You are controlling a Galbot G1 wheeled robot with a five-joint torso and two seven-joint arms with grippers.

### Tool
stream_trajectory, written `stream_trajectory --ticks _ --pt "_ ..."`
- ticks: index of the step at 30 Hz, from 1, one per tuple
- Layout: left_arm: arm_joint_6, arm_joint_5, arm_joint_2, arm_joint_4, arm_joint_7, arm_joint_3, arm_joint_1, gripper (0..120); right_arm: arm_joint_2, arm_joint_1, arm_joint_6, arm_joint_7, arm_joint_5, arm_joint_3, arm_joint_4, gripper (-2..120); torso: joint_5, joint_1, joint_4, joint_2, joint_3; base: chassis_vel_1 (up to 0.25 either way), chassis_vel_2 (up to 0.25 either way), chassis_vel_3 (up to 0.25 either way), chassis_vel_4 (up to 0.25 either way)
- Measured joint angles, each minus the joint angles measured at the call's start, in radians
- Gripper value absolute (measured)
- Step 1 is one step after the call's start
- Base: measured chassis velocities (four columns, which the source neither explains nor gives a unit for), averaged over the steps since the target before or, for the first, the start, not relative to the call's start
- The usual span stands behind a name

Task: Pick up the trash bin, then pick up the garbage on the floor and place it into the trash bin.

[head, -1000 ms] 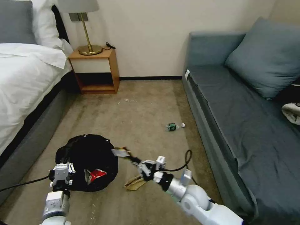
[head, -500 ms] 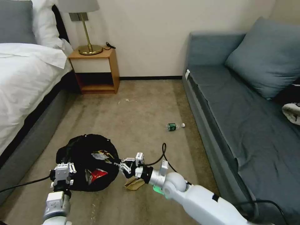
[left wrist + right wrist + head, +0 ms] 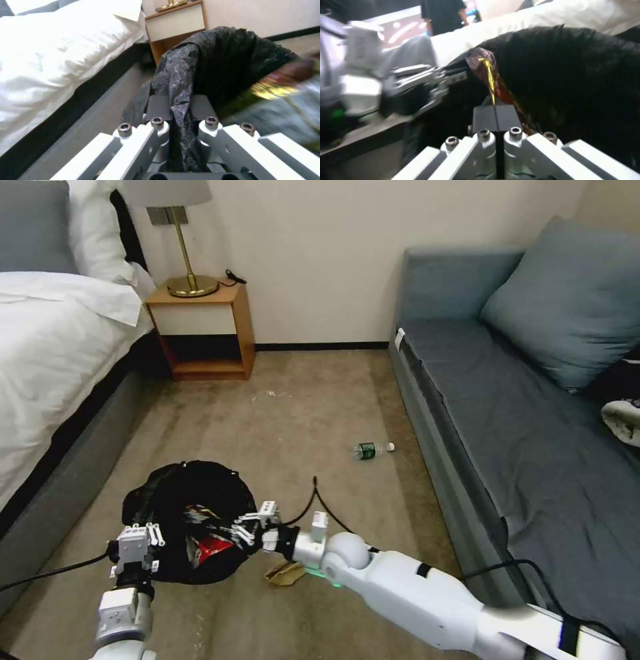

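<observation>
Head view, lower left: right gripper [image 3: 235, 529] over trash bin [image 3: 175, 493], jaws pinching gold-brown snack wrapper [image 3: 485, 71].
Wrapper: I judge it light, crinkly, slippery; edge grip. Left gripper [image 3: 180, 110] pinches the bin's soft bag rim.

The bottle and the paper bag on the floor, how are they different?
The bottle is green with a white cap and smooth; the paper bag is tan and crumpled. The bottle lies far out near the sofa; the paper bag lies right beside the trash bin, under the right arm. Both lie on the carpet, ungrabbed.
</observation>
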Motion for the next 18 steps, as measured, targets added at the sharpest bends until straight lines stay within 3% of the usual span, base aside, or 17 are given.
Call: stream_trajectory --ticks 2,4,6,9,13,16,18 --pt "-0.001 0.002 -0.001 0.0 0.001 0.0 0.001 7 0.019 0.0 0.004 0.081 -0.019 -0.004 -0.002 1 0.0 0.0 0.0 0.0 0.0 0.0 0.0 0.0 0.0" --pt "-0.003 0.004 -0.001 0.0 0.001 0.0 0.002 7 0.024 -0.009 -0.041 0.191 -0.03 -0.002 0.023 10 -0.0001 0.0 0.0 0.0 0.0 0.0 0.0 0.0 0.0" --pt "-0.003 0.004 -0.002 0.0 0.001 0.0 0.002 7 0.024 -0.013 -0.059 0.224 -0.037 0.0 0.033 13 -0.0001 0.0 0.0 0.0 0.0 0.0 0.0 0.0 0.0" --pt "-0.003 0.005 0.001 -0.003 0.001 0.0 0.003 7 -0.003 -0.034 -0.188 0.441 -0.129 0.01 0.111 28 0.0 0.0 0.0 0.0 0.0 0.0 0.0 0.0 0.0" --pt "-0.002 0.004 0.007 -0.009 0.002 -0.001 0.003 7 -0.05 -0.058 -0.285 0.532 -0.163 0.028 0.215 42 0.0001 0.0 -0.0002 0.0 0.0 0.0 0.0 0.0 0.0" --pt "0.0 0.003 0.012 -0.009 0.003 -0.003 0.004 7 -0.077 -0.072 -0.301 0.531 -0.166 0.046 0.266 48 0.0001 0.0 -0.0002 0.0 0.0 0.0 0.0 0.0 0.0" --pt "0.001 -0.001 0.018 -0.009 0.003 -0.005 0.004 7 -0.12 -0.09 -0.309 0.504 -0.162 0.089 0.342 61 0.0002 0.0 0.0 0.0 0.0 0.0 0.0 0.0 0.0"
